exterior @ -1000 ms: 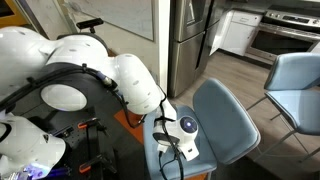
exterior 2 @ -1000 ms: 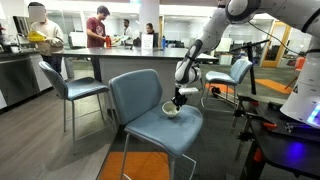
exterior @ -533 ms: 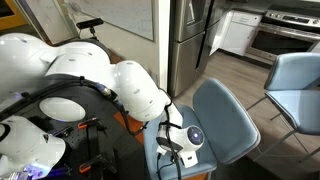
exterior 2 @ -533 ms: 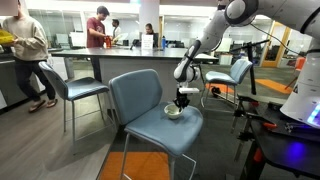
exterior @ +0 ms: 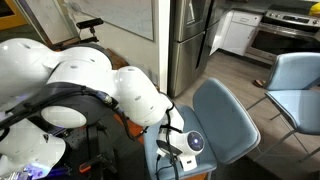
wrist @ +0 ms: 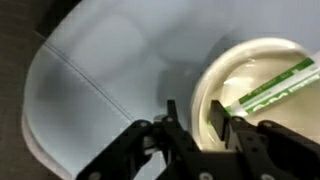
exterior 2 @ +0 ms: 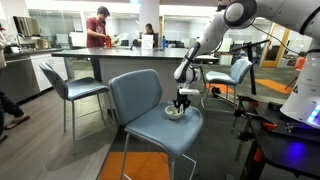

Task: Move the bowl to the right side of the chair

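Note:
A pale bowl (wrist: pixel 250 125) sits on the blue-grey chair seat (wrist: pixel 100 80), with a green-and-white stick (wrist: pixel 280 83) lying in it. In the wrist view my gripper (wrist: pixel 197 122) straddles the bowl's near rim, one finger outside and one inside, with a small gap still showing at the rim. In an exterior view the bowl (exterior 2: pixel 173 112) rests near the seat's right edge of the chair (exterior 2: pixel 140 95), and the gripper (exterior 2: pixel 181 103) is right above it, pointing down. In an exterior view (exterior: pixel 186 146) my own arm hides the bowl.
More blue chairs stand around (exterior 2: pixel 70 85) (exterior 2: pixel 232 72) (exterior: pixel 295 85). A counter with people behind it is at the back (exterior 2: pixel 110 50). A fridge (exterior: pixel 190 40) and an oven (exterior: pixel 285 35) stand beyond the chair (exterior: pixel 228 125). The robot base and cables are close by (exterior 2: pixel 290 140).
The arm has come down a little onto the bowl's rim. A person in the background has walked out to the left. The bowl has moved a little.

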You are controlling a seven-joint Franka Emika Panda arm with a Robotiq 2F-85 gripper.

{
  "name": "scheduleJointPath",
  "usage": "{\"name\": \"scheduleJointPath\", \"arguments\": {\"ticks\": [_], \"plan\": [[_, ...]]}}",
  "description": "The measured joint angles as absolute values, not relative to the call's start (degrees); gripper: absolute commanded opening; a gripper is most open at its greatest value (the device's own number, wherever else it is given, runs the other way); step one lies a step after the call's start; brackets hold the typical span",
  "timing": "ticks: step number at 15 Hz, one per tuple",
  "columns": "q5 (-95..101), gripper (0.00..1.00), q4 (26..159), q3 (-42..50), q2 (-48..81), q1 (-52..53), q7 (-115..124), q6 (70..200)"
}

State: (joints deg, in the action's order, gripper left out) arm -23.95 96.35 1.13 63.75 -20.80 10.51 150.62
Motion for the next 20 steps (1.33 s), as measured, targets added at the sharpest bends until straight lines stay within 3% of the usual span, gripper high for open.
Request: {"name": "scheduleJointPath", "arguments": {"ticks": [3, 4, 13, 20], "plan": [[-23.9, 0.96, 96.6, 1.3, 63.4, -20.3, 10.5, 151.7], [-23.7, 0.99, 97.0, 1.6, 63.0, -19.7, 10.5, 152.6], [-12.3, 1.0, 110.6, 14.7, 48.6, -0.4, 18.2, 154.0], [2.7, 1.0, 123.5, 16.2, 29.4, 7.4, 16.8, 151.4]]}}
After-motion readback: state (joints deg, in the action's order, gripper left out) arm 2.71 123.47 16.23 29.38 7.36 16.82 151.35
